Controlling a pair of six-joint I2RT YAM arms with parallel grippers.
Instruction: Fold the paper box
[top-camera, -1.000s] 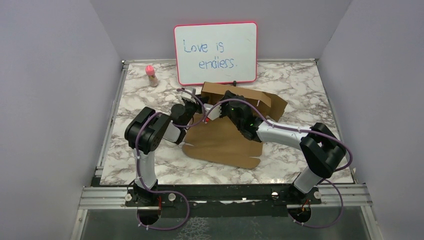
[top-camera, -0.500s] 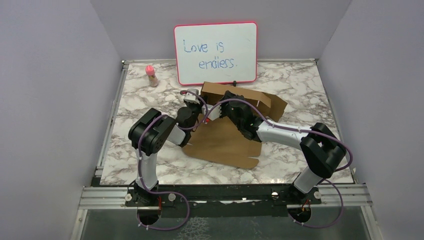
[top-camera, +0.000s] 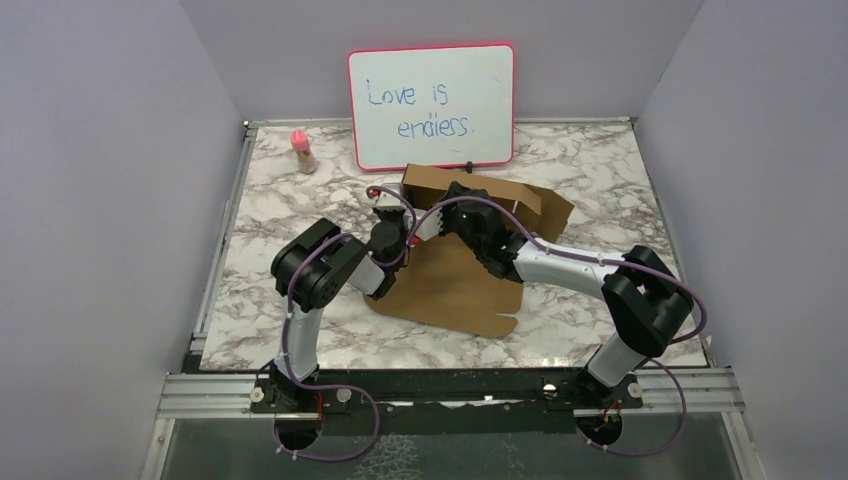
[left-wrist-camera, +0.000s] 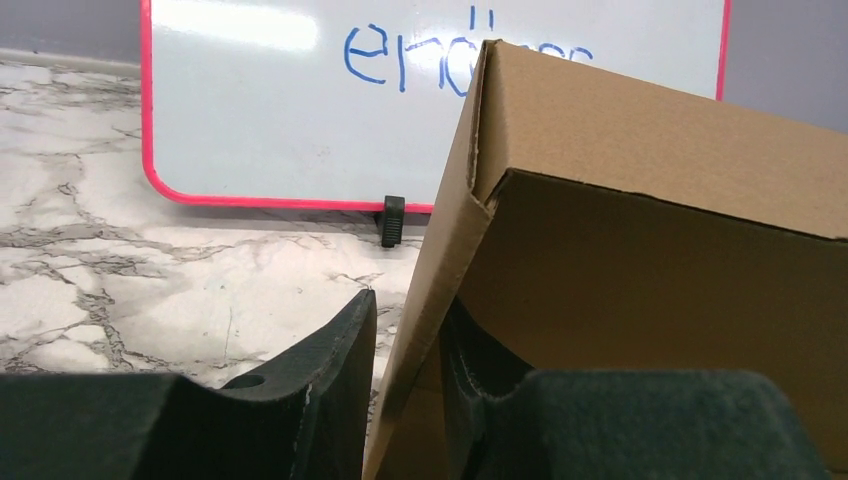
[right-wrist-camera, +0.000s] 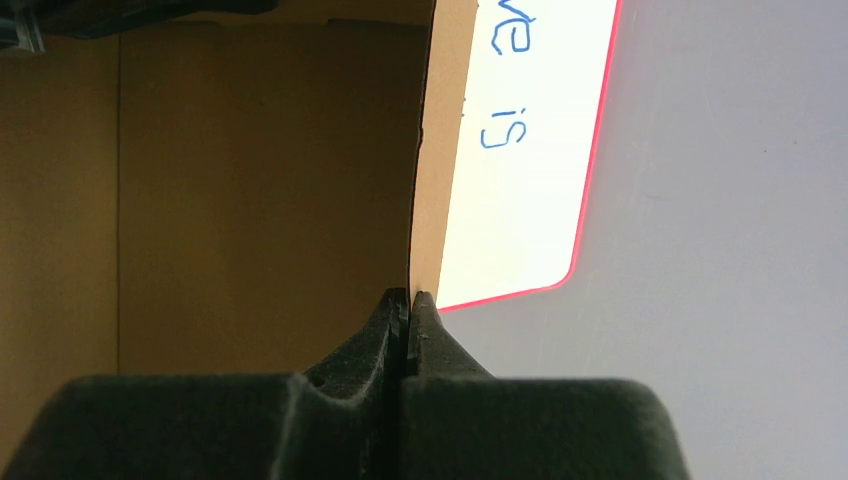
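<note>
The paper box (top-camera: 450, 285) is brown cardboard, part flat on the marble table, with a raised back wall (top-camera: 490, 190). My right gripper (top-camera: 452, 208) is shut on the top edge of that wall; the right wrist view shows the jaws pinching the thin cardboard edge (right-wrist-camera: 425, 150) at the tips of the gripper (right-wrist-camera: 410, 297). My left gripper (top-camera: 392, 225) is at the box's left end. In the left wrist view the left gripper (left-wrist-camera: 410, 310) is open, one finger on each side of an upright side flap (left-wrist-camera: 440, 220), with a small gap on the outer side.
A red-framed whiteboard (top-camera: 432, 105) reading "Love is endless." stands right behind the box. A small pink-capped bottle (top-camera: 302, 150) stands at the back left. Grey walls close in both sides.
My left gripper has turned almost in place at the box, and it now straddles the left side flap. The right gripper has held still on the back wall.
</note>
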